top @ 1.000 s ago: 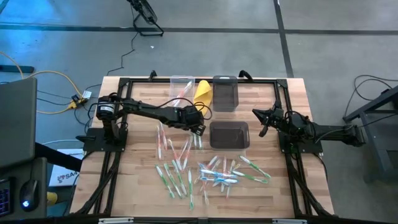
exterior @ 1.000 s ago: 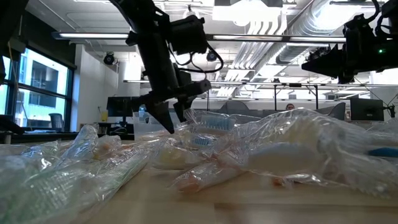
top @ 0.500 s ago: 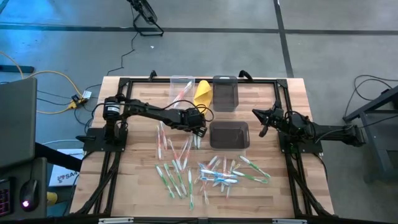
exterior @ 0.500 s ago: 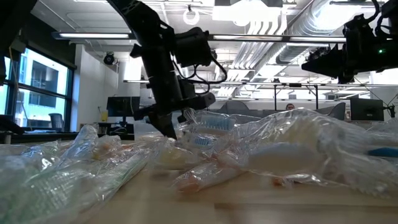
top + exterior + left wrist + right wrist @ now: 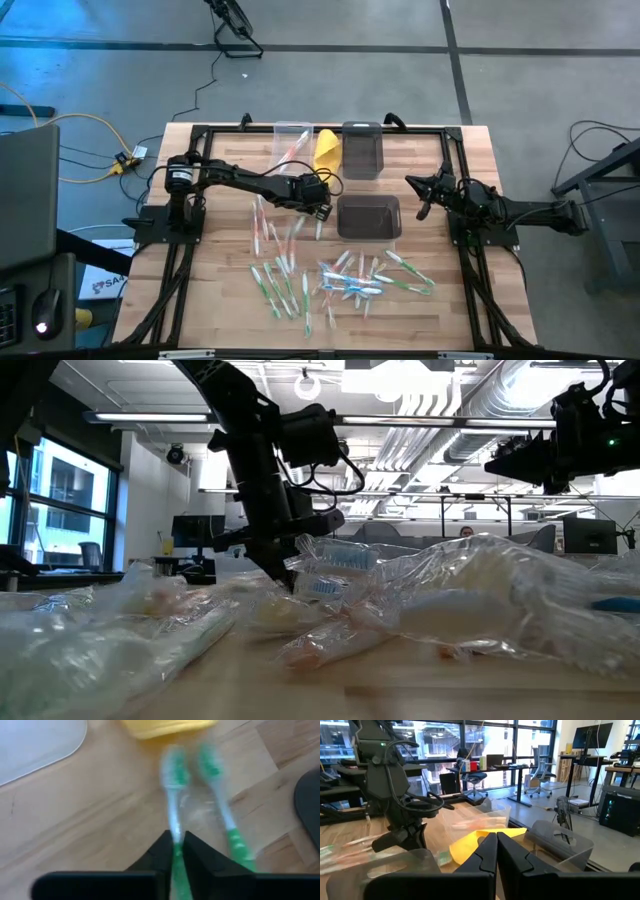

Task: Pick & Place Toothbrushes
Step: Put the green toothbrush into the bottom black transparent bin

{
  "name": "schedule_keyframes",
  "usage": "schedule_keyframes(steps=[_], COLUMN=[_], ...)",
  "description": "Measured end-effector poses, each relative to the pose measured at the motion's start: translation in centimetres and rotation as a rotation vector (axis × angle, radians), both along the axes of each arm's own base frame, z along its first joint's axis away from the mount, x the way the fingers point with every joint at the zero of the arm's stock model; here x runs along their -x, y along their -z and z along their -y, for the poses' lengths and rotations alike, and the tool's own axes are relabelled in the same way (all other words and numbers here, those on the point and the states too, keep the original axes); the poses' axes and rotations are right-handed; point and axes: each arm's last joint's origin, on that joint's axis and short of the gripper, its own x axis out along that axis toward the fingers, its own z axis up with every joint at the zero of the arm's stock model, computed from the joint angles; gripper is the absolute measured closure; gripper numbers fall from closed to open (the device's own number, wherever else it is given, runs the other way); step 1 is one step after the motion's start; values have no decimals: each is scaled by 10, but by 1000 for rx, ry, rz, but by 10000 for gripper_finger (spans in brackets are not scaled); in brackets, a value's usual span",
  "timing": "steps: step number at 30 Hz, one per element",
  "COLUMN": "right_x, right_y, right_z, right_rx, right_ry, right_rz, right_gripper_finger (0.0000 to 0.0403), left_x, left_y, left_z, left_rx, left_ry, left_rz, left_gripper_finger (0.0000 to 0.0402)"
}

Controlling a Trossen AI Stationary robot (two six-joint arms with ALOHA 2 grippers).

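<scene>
My left gripper (image 5: 175, 845) has dropped at frame centre and closed on a thin white-and-green toothbrush (image 5: 173, 800). My right gripper (image 5: 422, 196) stays pinched shut, empty. I read no labels.

On the wooden table (image 5: 215, 290) we see a yellow folded cloth (image 5: 328, 148) at twelve o'clock. At its three o'clock stands a dark bin (image 5: 362, 150); at its nine o'clock, a clear bin (image 5: 291, 139). A second dark bin (image 5: 369, 217) sits at six o'clock of the first. Beyond the table, at nine o'clock, we note yellow cables (image 5: 85, 125) on the grey floor (image 5: 540, 80); office chairs (image 5: 544, 767) occupy the room behind.
</scene>
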Motion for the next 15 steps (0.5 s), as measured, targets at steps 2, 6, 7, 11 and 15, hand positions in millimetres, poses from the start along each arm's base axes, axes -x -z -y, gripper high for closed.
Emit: schedule_keyframes(steps=[2,6,7,11,15], right_x=[0,0,0,0,0], right_y=[0,0,0,0,0], right_z=[0,0,0,0,0], right_rx=[0,0,0,0,0], right_ry=[0,0,0,0,0], right_rz=[0,0,-1,-1,-1], right_gripper_finger=[400,400,400,400,400], left_x=[1,1,1,0,6], left_y=[-3,-14,-18,-40,-60], left_z=[0,0,-1,-1,0], left_rx=[-9,-37,-50,-85,-103], left_ry=[18,40,49,88,124], left_rz=[1,7,10,26,18], left_gripper_finger=[395,397,399,401,401])
